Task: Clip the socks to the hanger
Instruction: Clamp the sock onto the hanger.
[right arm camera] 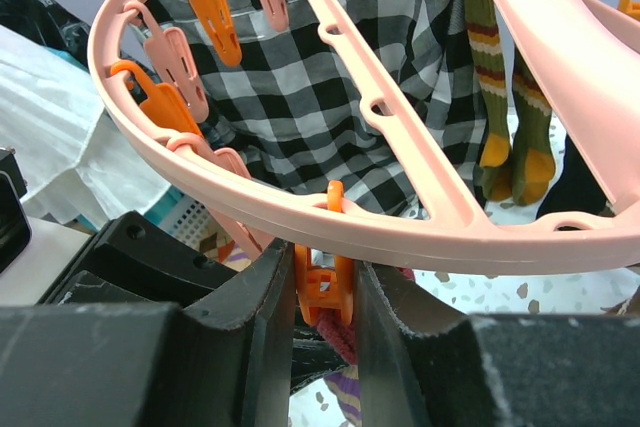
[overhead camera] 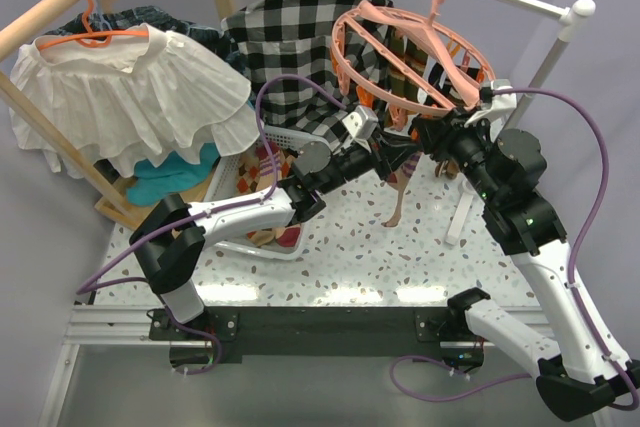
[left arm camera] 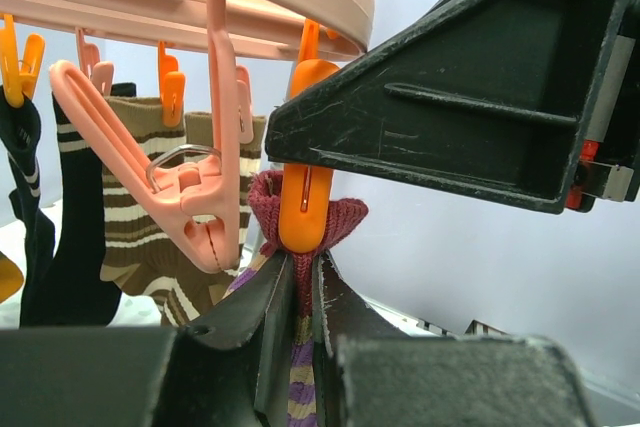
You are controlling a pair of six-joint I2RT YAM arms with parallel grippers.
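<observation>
The salmon-pink hanger ring [overhead camera: 352, 52] hangs from the rail with several socks clipped on it. My left gripper [overhead camera: 403, 154] is shut on a sock [left arm camera: 300, 222] with a maroon cuff and purple and cream stripes, and holds the cuff up into an orange clip peg [left arm camera: 304, 202]. My right gripper [overhead camera: 442, 135] is shut on that same orange peg [right arm camera: 324, 287] just under the ring [right arm camera: 420, 232], a jaw on each side. The maroon cuff [right arm camera: 340, 332] shows below the peg. The sock's foot hangs down [overhead camera: 400, 192] over the table.
Brown striped socks [left arm camera: 140, 237], a black sock [left arm camera: 40, 227] and olive striped socks [right arm camera: 500, 97] hang from other pegs. A checked shirt [overhead camera: 290, 47] hangs behind. A white mesh basket [overhead camera: 242, 162] stands at the left. An orange coat hanger [overhead camera: 85, 22] carries a white skirt.
</observation>
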